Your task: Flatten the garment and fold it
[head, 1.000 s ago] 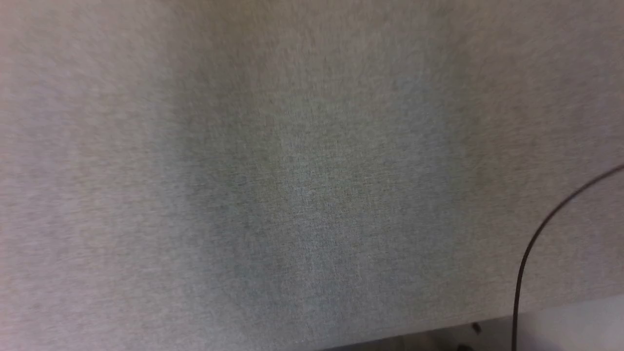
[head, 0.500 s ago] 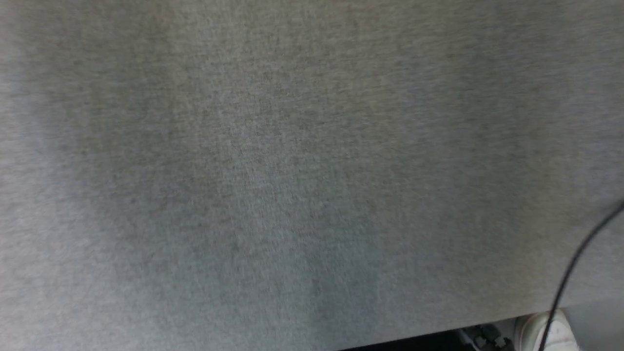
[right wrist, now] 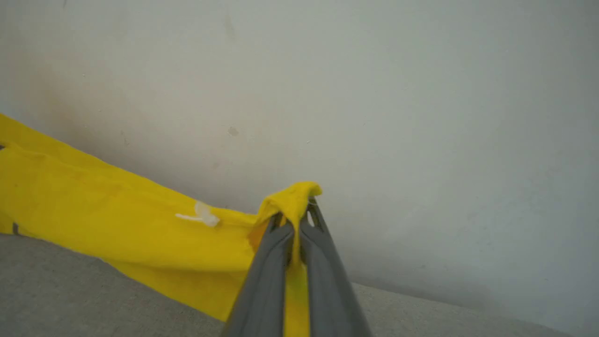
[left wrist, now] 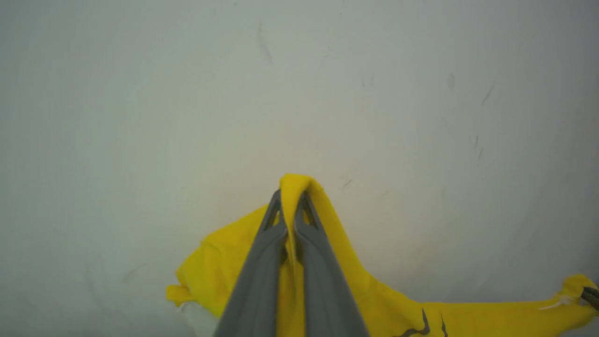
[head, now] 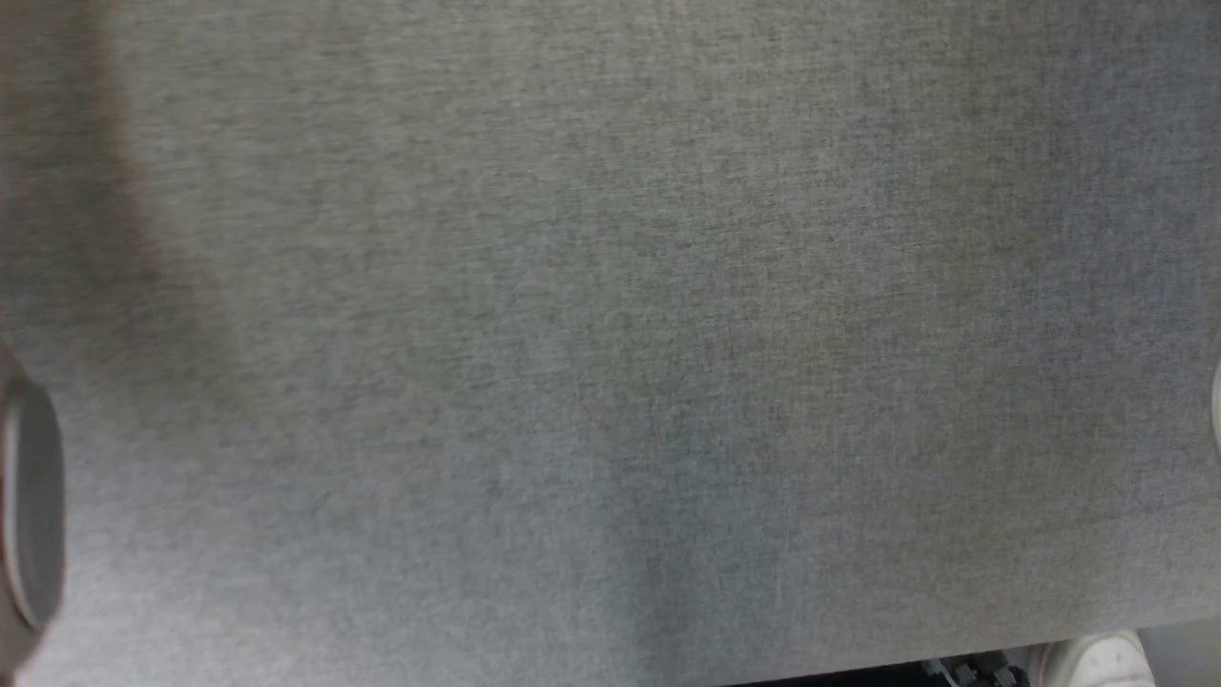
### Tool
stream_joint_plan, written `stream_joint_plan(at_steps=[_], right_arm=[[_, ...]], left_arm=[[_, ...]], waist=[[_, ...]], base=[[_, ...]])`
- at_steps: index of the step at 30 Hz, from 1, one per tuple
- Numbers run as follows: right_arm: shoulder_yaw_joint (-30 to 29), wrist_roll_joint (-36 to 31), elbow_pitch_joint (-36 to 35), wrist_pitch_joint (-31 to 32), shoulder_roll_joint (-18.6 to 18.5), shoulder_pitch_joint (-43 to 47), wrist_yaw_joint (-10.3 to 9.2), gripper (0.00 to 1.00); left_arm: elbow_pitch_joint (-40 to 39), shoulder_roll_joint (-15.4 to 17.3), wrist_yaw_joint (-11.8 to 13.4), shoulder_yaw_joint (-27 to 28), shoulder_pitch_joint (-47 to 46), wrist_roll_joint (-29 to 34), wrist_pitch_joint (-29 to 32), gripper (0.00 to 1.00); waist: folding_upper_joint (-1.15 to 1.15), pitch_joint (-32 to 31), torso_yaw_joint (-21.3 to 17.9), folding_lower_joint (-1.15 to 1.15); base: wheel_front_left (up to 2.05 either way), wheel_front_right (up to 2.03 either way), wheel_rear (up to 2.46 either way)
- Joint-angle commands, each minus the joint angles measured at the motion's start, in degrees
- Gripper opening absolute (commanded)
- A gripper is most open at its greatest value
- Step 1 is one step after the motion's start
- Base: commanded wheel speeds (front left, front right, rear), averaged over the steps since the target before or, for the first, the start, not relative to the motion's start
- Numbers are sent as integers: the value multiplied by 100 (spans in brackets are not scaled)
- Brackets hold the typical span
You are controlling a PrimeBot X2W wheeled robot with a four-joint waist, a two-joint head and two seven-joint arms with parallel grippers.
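The left pincer [left wrist: 290, 195] is clamped tight on a bunched fold of the garment [left wrist: 220, 271], with yellow cloth poking out past its tips. The right pincer [right wrist: 294, 220] is closed on another pinch of the same shirt. Between them the garment hangs as a loose yellow band, running right from the left pincer and left from the right one, with black line marks [left wrist: 423, 323] and a white patch [right wrist: 202, 215] showing. Its lower edge hangs by the grey cloth-covered surface [right wrist: 70, 290]; whether it touches I cannot tell
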Motion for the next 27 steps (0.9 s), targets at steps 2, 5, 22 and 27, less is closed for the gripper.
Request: stream_joint_plan(at_steps=[2, 5, 22, 27], right_arm=[[308, 486, -141, 103, -142, 406, -12, 0], [608, 1090, -558, 321, -408, 928, -12, 0], [-279, 2635, -3138, 1230, -789, 5176, -12, 0], [-688, 2849, -3369, 1322, -508, 6428, -12, 0]], left_arm=[[-393, 112, -51, 62, 690, -257, 280, 0], [-1038, 162, 11, 149, 1560, -511, 602, 0], [-3203, 29, 696, 345, 6381, -1080, 1193, 0], [-3066, -49, 688, 222, 7370, -1191, 1259, 0]], waist=[[0, -272, 164, 1], [0, -397, 221, 1], [0, -1675, 411, 1], [0, -2220, 467, 1]], base=[[0, 0, 0], [0, 0, 0], [0, 0, 0], [0, 0, 0]])
